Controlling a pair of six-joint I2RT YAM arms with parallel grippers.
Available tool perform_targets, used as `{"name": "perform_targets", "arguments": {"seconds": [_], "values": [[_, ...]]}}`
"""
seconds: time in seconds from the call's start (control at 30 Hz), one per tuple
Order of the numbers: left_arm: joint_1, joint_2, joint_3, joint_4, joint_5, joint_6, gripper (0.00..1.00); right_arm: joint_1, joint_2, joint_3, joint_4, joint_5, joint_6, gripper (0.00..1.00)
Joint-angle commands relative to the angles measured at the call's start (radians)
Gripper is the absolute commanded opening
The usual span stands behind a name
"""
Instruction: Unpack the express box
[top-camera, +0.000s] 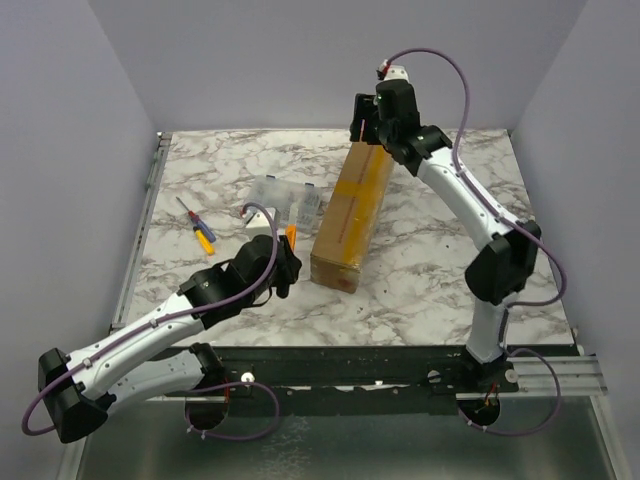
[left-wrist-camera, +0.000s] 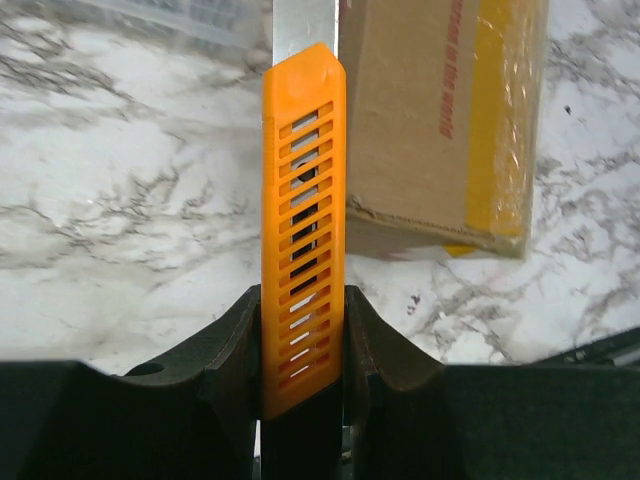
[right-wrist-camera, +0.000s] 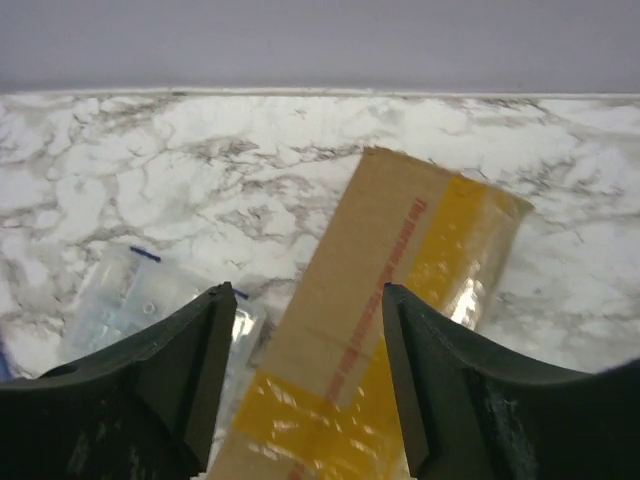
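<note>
Mira: Black fingers (left-wrist-camera: 235, 360) of the left gripper (left-wrist-camera: 302, 300) fill the bottom of its wrist view. What do they hold?

Jon: They pinch an orange slotted plastic utility knife (left-wrist-camera: 303, 220) from both sides. Its steel blade (left-wrist-camera: 303, 25) is cut off by the top edge, and its lower end is hidden between the fingers.

Mira: Where is the long brown cardboard express box (top-camera: 350, 210) with the yellow tape strip?

Jon: It lies flat on the white marble table (top-camera: 440, 270), with the far end close to the rear edge. The right gripper (right-wrist-camera: 308, 295) hangs over that end with jaws spread. The red print is too blurred to read.

Mira: And the room around it?

Jon: On the right, open marble runs to the table edge. On the left, a small clear plastic compartment case (top-camera: 285, 200) lies just beside it; touching or not, I cannot tell. A small yellow-handled screwdriver (top-camera: 197, 227) lies well apart, toward the left edge.
</note>
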Motion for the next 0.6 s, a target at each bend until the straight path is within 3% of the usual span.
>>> {"name": "perform_targets", "arguments": {"seconds": [0.0,0.07,0.2,0.37,0.57], "values": [[0.002,-0.062,-0.086,0.201,0.210,-0.045,0.00,-0.027,0.233,0.248,-0.069,-0.259,-0.054,0.59],[0.001,-0.055,-0.117,0.248,0.260,-0.029,0.00,-0.027,0.345,0.364,-0.089,-0.346,-0.081,0.51],[0.001,-0.005,-0.159,0.297,0.355,-0.033,0.00,-0.027,0.468,0.466,-0.078,-0.428,-0.120,0.46],[-0.001,0.040,-0.254,0.466,0.442,-0.048,0.00,-0.027,0.488,0.386,-0.043,-0.417,-0.114,0.42],[0.001,0.118,-0.293,0.587,0.310,-0.089,0.00,-0.030,0.405,0.206,-0.049,-0.267,-0.072,0.38]]}}
